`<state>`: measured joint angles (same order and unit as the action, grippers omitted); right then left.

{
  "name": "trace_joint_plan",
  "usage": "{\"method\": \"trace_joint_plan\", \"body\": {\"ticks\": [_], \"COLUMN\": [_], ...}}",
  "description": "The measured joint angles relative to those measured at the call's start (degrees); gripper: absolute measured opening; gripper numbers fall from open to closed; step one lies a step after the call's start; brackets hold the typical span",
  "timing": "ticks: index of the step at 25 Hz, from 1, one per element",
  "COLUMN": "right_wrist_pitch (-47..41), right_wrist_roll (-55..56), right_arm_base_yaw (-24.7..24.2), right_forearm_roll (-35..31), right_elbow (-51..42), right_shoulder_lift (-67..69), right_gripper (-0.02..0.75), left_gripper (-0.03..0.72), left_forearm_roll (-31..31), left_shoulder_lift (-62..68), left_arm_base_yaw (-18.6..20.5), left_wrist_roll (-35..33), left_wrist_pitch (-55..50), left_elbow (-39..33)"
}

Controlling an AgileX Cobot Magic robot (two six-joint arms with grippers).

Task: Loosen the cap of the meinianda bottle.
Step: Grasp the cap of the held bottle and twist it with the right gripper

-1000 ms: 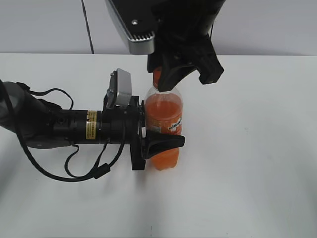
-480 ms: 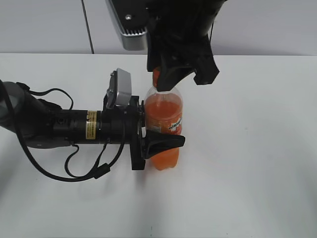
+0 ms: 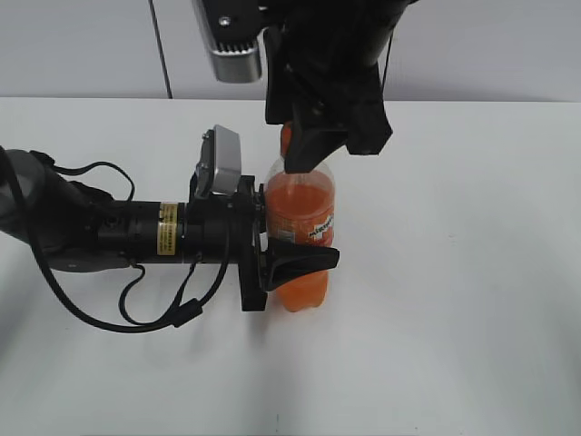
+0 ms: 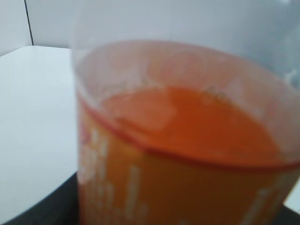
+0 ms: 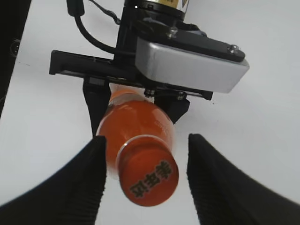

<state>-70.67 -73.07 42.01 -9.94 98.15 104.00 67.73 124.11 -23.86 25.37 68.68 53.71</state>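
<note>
The meinianda bottle (image 3: 301, 222), clear plastic with orange drink and an orange label, stands upright on the white table (image 3: 454, 300). My left gripper (image 3: 296, 252) reaches in from the left and is shut on its waist, one black finger across the front. In the left wrist view the bottle (image 4: 187, 140) fills the frame, blurred. My right gripper (image 3: 304, 150) hangs over the neck from above. Its wrist view shows the orange cap (image 5: 148, 181) with dark characters on top, between two ribbed black fingers (image 5: 86, 183). The right gripper (image 5: 146, 143) is open, with a gap on each side of the cap.
The left arm (image 3: 109, 232), with its cables and grey wrist camera (image 3: 221, 163), lies low across the table's left half. The right arm's black body (image 3: 327, 45) fills the space above the bottle. A grey wall (image 3: 508, 45) stands behind the table.
The right gripper has turned a little over the bottle's neck and its fingers have spread off the cap. The left gripper and the bottle have stayed still.
</note>
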Motion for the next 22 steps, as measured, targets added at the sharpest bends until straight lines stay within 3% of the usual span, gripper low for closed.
{"method": "trace_joint_plan", "body": {"ticks": [5, 16, 22], "right_wrist_pitch": [0.06, 0.17, 0.17], "right_wrist_roll": [9.3, 63.72, 82.77], "right_arm_base_yaw": [0.0, 0.0, 0.38], "right_forearm_roll": [-0.38, -0.85, 0.5], "right_elbow": [3.37, 7.67, 6.95], "right_shoulder_lift": [0.0, 0.0, -1.66], "right_gripper": [0.435, 0.438, 0.439], "left_gripper": [0.415, 0.415, 0.415], "left_forearm_roll": [0.0, 0.0, -0.05], "left_shoulder_lift": [0.0, 0.0, -0.34], "left_arm_base_yaw": [0.0, 0.0, -0.1], "left_wrist_roll": [0.06, 0.11, 0.62], "left_wrist_pitch": [0.0, -0.37, -1.64], "left_elbow": [0.05, 0.1, 0.22]}}
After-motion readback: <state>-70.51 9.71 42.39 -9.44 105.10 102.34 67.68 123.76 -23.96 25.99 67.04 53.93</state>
